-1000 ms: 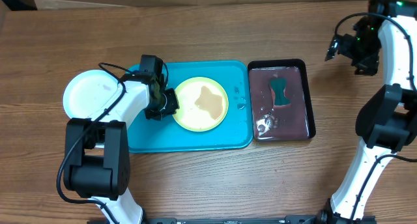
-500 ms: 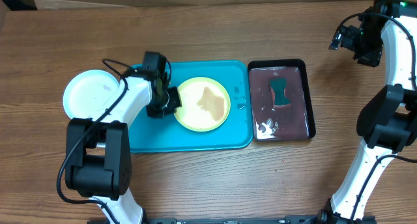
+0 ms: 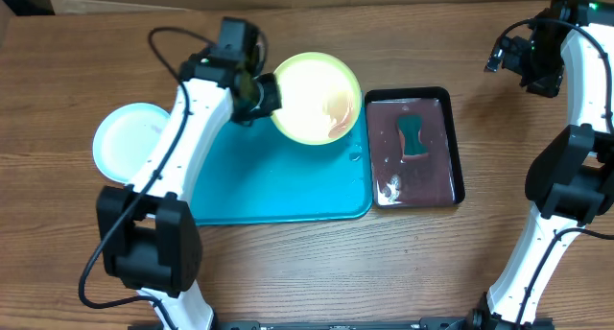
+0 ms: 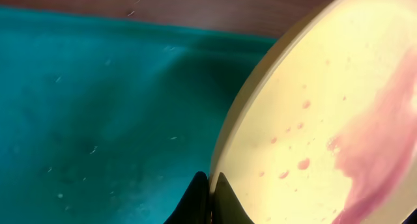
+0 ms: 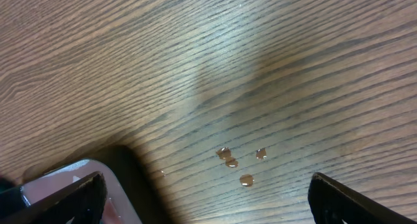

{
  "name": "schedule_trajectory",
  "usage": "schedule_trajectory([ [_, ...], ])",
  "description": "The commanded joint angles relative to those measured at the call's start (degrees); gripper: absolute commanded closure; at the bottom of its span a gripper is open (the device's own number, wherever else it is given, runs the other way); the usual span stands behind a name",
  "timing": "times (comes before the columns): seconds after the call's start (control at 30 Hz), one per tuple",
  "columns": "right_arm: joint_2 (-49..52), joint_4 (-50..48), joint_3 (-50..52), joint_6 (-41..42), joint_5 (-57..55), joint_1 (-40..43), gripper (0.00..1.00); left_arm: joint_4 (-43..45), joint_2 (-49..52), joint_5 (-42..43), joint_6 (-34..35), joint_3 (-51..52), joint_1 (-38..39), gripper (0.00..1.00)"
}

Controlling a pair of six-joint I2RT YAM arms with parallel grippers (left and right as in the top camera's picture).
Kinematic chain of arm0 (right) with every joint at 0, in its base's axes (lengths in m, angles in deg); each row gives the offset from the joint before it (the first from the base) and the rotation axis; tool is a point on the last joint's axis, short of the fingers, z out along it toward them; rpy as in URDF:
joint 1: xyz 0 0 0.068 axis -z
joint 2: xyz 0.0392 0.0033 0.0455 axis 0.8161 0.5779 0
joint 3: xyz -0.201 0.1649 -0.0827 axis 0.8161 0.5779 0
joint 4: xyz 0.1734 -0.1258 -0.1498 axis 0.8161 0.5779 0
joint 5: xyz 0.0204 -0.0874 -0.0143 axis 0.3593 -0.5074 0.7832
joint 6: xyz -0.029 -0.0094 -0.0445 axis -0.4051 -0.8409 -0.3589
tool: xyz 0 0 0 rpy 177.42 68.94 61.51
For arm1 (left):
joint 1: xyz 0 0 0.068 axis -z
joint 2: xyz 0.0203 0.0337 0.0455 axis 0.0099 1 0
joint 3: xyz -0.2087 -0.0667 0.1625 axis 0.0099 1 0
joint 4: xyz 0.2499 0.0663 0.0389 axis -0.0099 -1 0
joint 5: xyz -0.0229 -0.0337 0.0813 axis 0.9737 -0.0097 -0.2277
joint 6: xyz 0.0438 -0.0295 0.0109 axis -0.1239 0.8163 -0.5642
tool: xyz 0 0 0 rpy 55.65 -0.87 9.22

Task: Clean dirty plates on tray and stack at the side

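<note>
table [image 3: 288, 263]: brown wood grain, bearing both trays and one plate.
tray [image 3: 278, 181]: turquoise, lying in the middle of the table; its floor is bare, with a few wet spots near the right rim.
black tray [image 3: 457, 148]: just beside the turquoise tray's right edge, holding reddish-brown liquid.
yellow-green plate [image 3: 312, 95]: held up above the tray's far right corner, tilted, its far edge reaching beyond the tray's far rim; a reddish-pink smear and small spots run down its right side.
white plate [image 3: 129, 143]: flat on the table, touching or just off the tray's left edge, with a light blue edge around it; whether that edge is a second plate underneath, cannot tell.
left gripper [image 3: 259, 92]: at the yellow-green plate's left rim; in the left wrist view the dark fingertips [image 4: 197, 188] are pressed together, pinching that rim.
right gripper [image 3: 496, 61]: above bare table at the far right, well apart from both trays; jaws spread wide, nothing between them.
teal piece [image 3: 413, 136]: hourglass-shaped, lying in the black tray's liquid.
drops [image 5: 236, 162]: a few brownish drops on the wood below the right gripper.
</note>
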Motion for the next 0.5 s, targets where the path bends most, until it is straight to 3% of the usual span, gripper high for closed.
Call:
schedule_trajectory([
  [0.0, -0.4, -0.2, -0.7, 0.0, 0.5, 0.2, 0.0, 0.0, 0.4, -5.1, -1.1, -4.9, 5.2, 0.96],
  [0.47, -0.4, -0.2, -0.7, 0.0, 0.5, 0.2, 0.0, 5.5, 0.4, -30.5, -4.5, -6.3, 26.0, 0.96],
])
